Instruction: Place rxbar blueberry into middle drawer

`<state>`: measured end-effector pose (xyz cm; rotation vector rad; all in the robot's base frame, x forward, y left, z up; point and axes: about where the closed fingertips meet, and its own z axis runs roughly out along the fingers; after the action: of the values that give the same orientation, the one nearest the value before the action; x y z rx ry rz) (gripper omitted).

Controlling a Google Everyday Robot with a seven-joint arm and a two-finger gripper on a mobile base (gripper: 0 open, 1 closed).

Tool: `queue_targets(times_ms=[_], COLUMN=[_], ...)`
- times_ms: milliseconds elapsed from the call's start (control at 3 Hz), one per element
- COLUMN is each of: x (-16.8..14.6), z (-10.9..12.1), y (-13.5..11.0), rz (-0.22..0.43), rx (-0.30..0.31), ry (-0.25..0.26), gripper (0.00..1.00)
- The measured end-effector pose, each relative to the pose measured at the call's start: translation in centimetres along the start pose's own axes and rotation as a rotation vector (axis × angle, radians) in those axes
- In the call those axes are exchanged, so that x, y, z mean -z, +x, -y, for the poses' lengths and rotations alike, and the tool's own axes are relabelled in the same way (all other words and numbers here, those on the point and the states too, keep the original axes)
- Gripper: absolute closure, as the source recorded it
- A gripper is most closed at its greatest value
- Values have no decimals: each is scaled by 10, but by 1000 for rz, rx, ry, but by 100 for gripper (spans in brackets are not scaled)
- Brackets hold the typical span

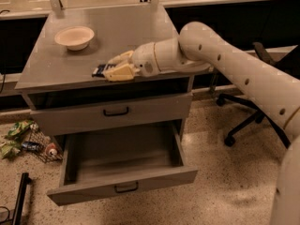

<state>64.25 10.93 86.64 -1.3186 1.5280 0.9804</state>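
Half done: cream gripper (111, 67) at centre clamps flat dark-wrapped rxbar blueberry (99, 71); open grey middle drawer (157, 181) below awaits it
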Motion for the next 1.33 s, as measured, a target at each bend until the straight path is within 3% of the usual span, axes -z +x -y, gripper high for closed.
queue_targets(times_ms=[333, 667, 1000, 1333], x=[-5, -5, -19, -35], z=[-39, -39, -59, -89], y=[34, 33, 54, 112], rz=[-42, -40, -54, -129], rx=[-52, -51, -53, -73], ry=[5, 5, -41, -74], gripper=[100, 100, 100, 100])
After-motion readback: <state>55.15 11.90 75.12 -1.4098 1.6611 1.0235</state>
